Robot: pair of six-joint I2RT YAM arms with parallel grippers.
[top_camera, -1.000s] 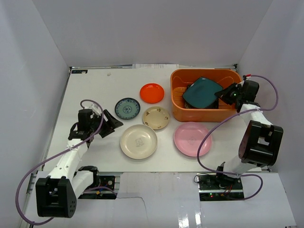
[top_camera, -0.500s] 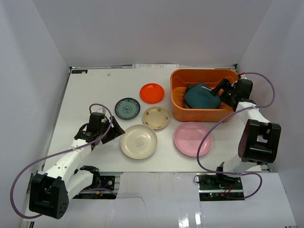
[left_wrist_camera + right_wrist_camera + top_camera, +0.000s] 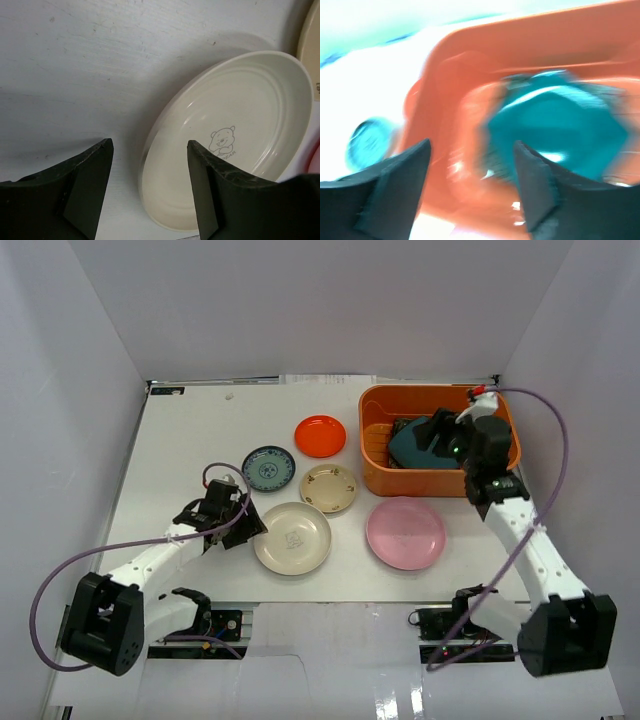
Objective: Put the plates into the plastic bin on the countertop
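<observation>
On the white countertop (image 3: 200, 430) lie several plates: orange-red (image 3: 320, 435), blue-patterned (image 3: 268, 468), tan (image 3: 328, 487), cream (image 3: 292, 538) and pink (image 3: 405, 532). A square teal plate (image 3: 408, 447) rests inside the orange plastic bin (image 3: 420, 483). My left gripper (image 3: 250, 522) is open at the cream plate's left rim. In the left wrist view the cream plate (image 3: 240, 125) has its near rim between the open fingertips of that gripper (image 3: 150, 145). My right gripper (image 3: 430, 432) hangs open over the bin. The blurred right wrist view shows that gripper (image 3: 472, 145) empty above the teal plate (image 3: 560, 130) and the bin (image 3: 470, 65).
Pale walls enclose the countertop on the left, back and right. The bin stands at the back right, close to the right wall. A purple cable (image 3: 550, 455) loops beside the right arm. The blue-patterned plate (image 3: 367, 142) shows as a blur left of the bin.
My right gripper opened and let the teal plate drop flat into the bin, then swung left over it. My left gripper slid right up to the cream plate's rim.
</observation>
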